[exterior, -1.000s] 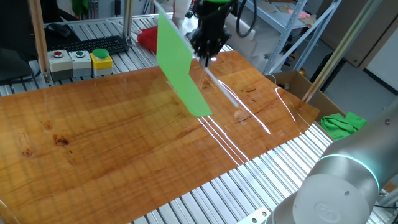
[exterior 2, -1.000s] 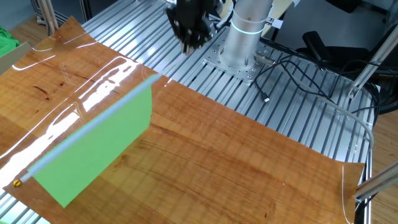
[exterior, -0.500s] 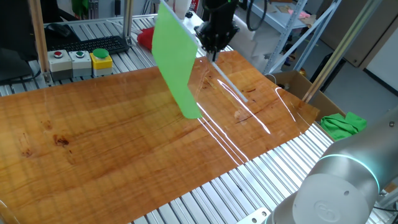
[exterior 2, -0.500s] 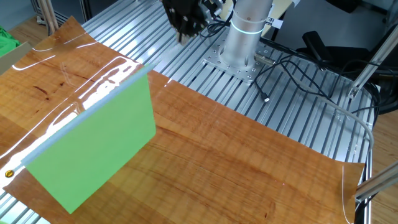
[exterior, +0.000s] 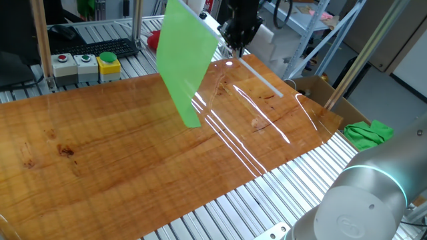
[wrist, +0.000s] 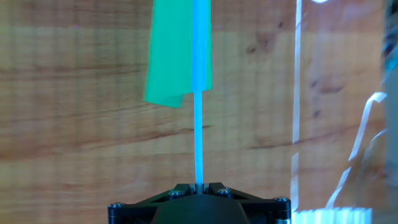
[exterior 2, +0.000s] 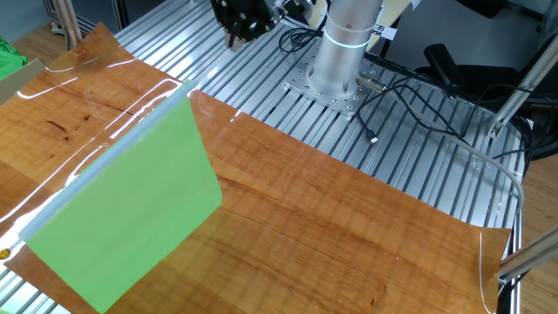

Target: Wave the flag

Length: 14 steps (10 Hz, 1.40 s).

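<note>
The flag is a bright green sheet (exterior: 183,57) on a thin pale rod (exterior: 212,21), held in the air above the wooden table (exterior: 120,153). In the other fixed view the sheet (exterior 2: 131,214) hangs below its rod (exterior 2: 105,161). In the hand view the rod (wrist: 199,124) runs straight up from between the jaws, with the green sheet (wrist: 171,56) at the top. My gripper (exterior: 235,41) is shut partway along the rod; it also shows in the other fixed view (exterior 2: 234,30) and the hand view (wrist: 199,185).
A red cloth bundle (exterior: 153,40) and a box of coloured buttons (exterior: 87,65) lie behind the table. A bunched green cloth (exterior: 367,132) sits at the right. The arm's base (exterior 2: 344,52) and cables (exterior 2: 418,105) stand on the slatted metal bench.
My gripper has risen and moved right in the first fixed view, carrying the rod. The flag has swung up and leftward in the first fixed view, its sheet turning broader to the camera.
</note>
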Each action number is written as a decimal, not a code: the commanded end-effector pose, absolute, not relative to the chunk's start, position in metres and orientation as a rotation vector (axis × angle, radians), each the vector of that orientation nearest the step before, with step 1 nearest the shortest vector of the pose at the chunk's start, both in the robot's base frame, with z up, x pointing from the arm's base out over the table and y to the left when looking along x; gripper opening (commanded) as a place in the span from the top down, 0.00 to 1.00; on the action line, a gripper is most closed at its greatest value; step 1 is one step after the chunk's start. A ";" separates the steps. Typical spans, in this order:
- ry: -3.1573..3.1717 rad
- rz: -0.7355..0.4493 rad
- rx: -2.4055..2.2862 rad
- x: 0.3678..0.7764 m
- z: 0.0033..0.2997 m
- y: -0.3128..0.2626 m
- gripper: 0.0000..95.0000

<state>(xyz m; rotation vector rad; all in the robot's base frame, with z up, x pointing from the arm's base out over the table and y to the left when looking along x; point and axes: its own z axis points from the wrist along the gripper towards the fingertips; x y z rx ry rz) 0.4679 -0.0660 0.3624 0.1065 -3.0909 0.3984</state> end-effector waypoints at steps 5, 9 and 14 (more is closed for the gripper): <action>-3.042 -0.117 -0.399 0.476 0.343 0.006 1.00; -2.948 -0.372 -0.666 0.480 0.329 0.027 1.00; -2.908 -0.441 -0.696 0.479 0.330 0.026 1.00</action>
